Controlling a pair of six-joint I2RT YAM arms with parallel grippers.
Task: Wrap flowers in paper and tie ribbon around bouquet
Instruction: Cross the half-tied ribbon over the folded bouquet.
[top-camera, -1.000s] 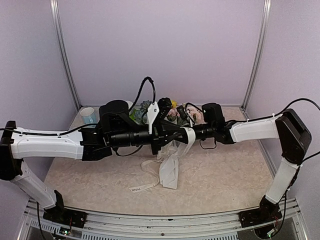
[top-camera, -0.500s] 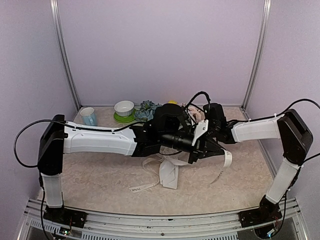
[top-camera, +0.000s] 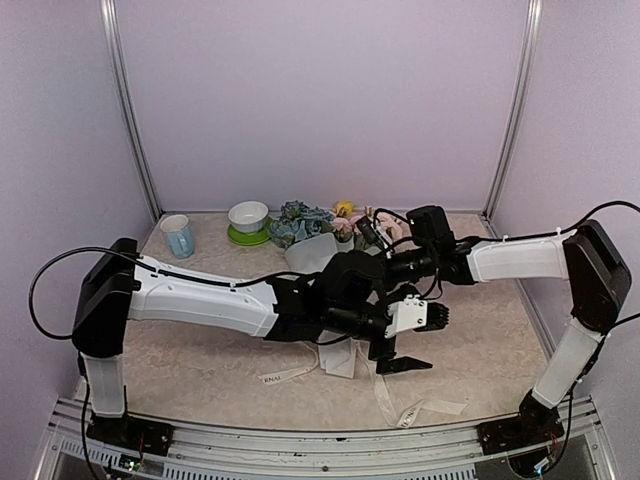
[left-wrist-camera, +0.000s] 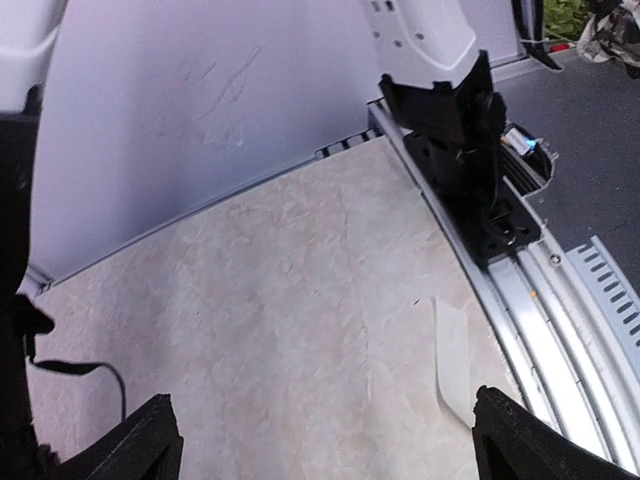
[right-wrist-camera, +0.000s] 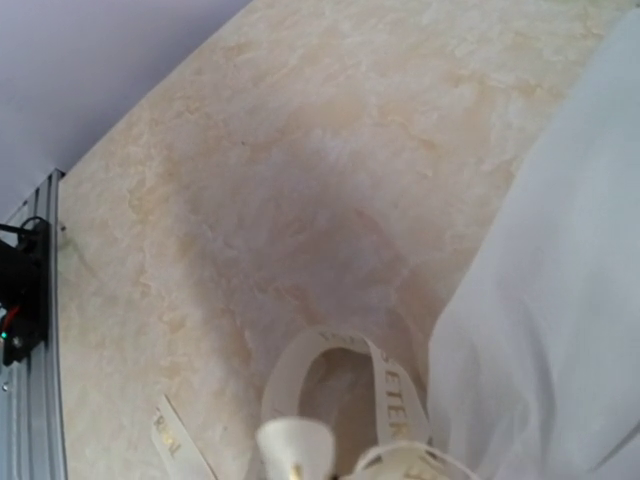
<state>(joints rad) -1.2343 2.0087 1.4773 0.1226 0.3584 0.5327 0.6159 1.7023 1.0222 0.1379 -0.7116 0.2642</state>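
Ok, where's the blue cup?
Top view: the blue cup stands back left, just left of the white bowl on a green saucer.

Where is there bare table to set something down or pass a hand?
Bare: the front-left stretch between the left arm and the near rail, and the right side between the ribbon and the right arm. Crowded: the back, with cup, bowl and bouquet.

The beige marbled tabletop (top-camera: 180, 340) carries a blue cup (top-camera: 178, 236) at the far left, a white bowl (top-camera: 248, 214) on a green saucer (top-camera: 232, 237) beside it, the bouquet (top-camera: 305, 228) at far centre, and the ribbon (top-camera: 384, 393) trailing to the near edge.
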